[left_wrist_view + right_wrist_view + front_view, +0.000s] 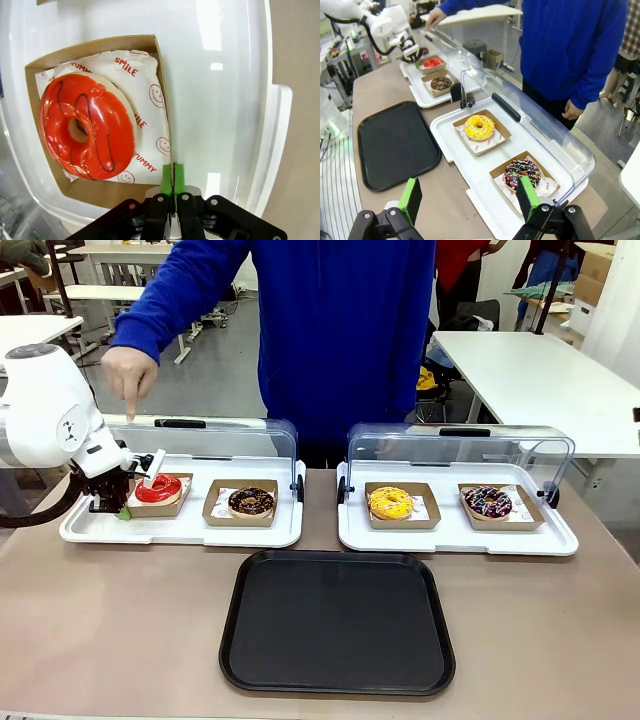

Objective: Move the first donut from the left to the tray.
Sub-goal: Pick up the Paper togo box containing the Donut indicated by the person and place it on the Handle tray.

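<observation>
**Left fingers pinched at the holder's edge, red donut yet to travel**

Fingers (173, 176) of the left gripper (173, 181) are pressed together, green pads meeting right at the brown wall of the cardboard holder (107, 192); whether that thin wall is caught between them I cannot tell for sure. Fingers (528, 195) of the right gripper (470, 196) stand spread wide and empty, above the counter's right end.

Just beyond the left fingers, the first donut from the left (86, 126) lies flat in its holder on printed paper, hole facing up. Being a ring, it has no long axis; the holder's sides run roughly square to the white lidded tray (180, 536) carrying it, near the counter's far left corner.

Handling, as I judge it: light, soft, with glossy glaze that would smear or slip under pads. The stiff cardboard rim looks the better place to take hold, kept level so the donut does not slide.

The tray (338, 625), black and bare, sits at the counter's near middle. A person's hand (131, 370) points down above the donut.
</observation>
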Available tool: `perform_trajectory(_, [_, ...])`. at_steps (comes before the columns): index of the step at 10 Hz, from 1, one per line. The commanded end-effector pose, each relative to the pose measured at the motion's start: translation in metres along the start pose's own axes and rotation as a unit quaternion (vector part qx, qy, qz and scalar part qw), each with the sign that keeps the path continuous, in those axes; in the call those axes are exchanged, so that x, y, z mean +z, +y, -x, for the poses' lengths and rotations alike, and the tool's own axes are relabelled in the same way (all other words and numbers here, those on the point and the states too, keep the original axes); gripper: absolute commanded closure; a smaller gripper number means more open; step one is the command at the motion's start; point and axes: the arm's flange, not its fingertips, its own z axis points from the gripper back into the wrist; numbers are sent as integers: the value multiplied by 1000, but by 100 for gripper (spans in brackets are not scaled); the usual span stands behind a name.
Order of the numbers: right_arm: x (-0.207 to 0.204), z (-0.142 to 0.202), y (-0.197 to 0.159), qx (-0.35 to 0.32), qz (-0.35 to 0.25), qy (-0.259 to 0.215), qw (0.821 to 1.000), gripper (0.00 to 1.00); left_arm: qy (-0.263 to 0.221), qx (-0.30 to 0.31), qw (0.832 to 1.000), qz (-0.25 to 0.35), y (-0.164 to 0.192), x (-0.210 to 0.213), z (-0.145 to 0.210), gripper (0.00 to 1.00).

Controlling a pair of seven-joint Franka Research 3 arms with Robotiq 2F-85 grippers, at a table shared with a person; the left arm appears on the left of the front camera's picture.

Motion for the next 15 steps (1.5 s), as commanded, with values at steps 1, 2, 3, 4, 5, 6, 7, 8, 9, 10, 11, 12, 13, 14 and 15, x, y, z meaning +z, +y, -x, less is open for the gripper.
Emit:
perform_trajectory(1, [-1, -2, -3, 14, 1, -14, 1000, 0, 0, 1, 1000, -1, 0, -2, 1, 100])
perform_trajectory(2, [-1, -2, -3, 14, 1, -14, 1000, 0, 0, 1, 1000, -1, 0, -2, 1, 100])
perform_trajectory(3, [-1, -2, -3, 14, 1, -14, 1000, 0, 0, 1, 1000, -1, 0, -2, 1, 100])
perform_trajectory(4, [-1, -2, -3, 14, 1, -14, 1000, 0, 0, 1, 1000, -1, 0, -2, 1, 100])
perform_trajectory(5, [-1, -2, -3, 14, 1, -14, 1000, 0, 0, 1, 1000, 0, 0, -1, 1, 99])
perform_trajectory(6, [-1, -2, -3, 14, 1, -14, 1000, 0, -10, 11, 1000, -24, -9, 14, 1, 99])
perform_trajectory(7, [-1, -2, -3, 14, 1, -14, 1000, 0, -10, 22, 999, -39, -17, 26, -1, 99])
perform_trajectory(8, [-1, -2, -3, 14, 1, -14, 1000, 0, -11, 27, 998, -55, -26, 37, -3, 99])
perform_trajectory(9, [-1, -2, -3, 14, 1, -14, 1000, 0, -15, 26, 997, -67, -32, 46, -5, 99])
perform_trajectory(10, [-1, -2, -3, 14, 1, -14, 1000, 0, -17, 21, 997, -77, -38, 56, -7, 99])
perform_trajectory(11, [-1, -2, -3, 14, 1, -14, 1000, 0, -14, 20, 996, -92, -44, 65, -12, 99])
perform_trajectory(12, [-1, -2, -3, 14, 1, -14, 1000, 0, -11, 13, 995, -99, -54, 76, -19, 99])
perform_trajectory(13, [-1, -2, -3, 14, 1, -14, 1000, 0, -8, 8, 995, -98, -64, 83, -29, 99])
perform_trajectory(14, [-1, -2, -3, 14, 1, -14, 1000, 0, -5, 7, 996, -94, -76, 88, -42, 99])
perform_trajectory(15, [-1, -2, -3, 14, 1, -14, 1000, 0, -12, 9, 994, -105, -92, 97, -57, 99])
